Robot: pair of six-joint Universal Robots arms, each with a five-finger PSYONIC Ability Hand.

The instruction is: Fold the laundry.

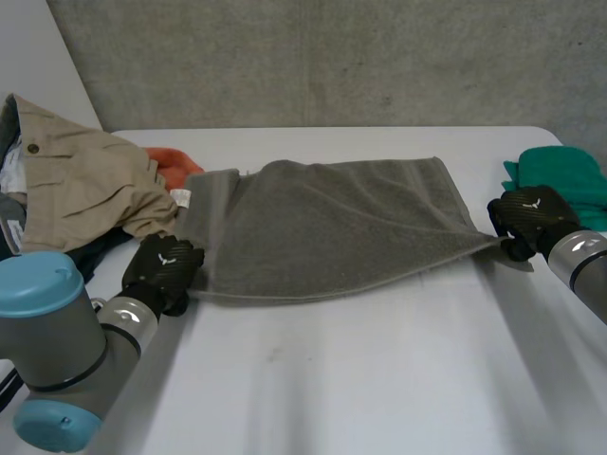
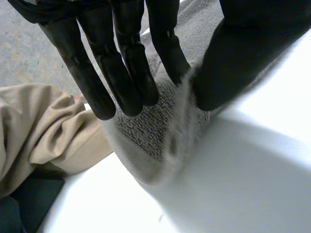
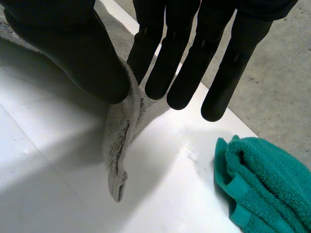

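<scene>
A grey towel (image 1: 332, 232) lies spread across the middle of the white table (image 1: 360, 379). My left hand (image 1: 163, 270) is at its near left corner. In the left wrist view a ridge of the grey towel (image 2: 146, 131) rises between the straight fingers (image 2: 131, 73) and the thumb (image 2: 228, 63), pinched there. My right hand (image 1: 526, 218) holds the towel's right corner a little above the table. In the right wrist view that corner of the grey towel (image 3: 119, 145) hangs down from between the thumb (image 3: 73, 48) and the fingers (image 3: 189, 63).
Beige trousers (image 1: 76, 180) are heaped at the far left over a dark garment (image 1: 90, 256), with an orange cloth (image 1: 173, 161) behind them. A folded green towel (image 1: 560, 175) lies just beyond my right hand, near the table's right edge.
</scene>
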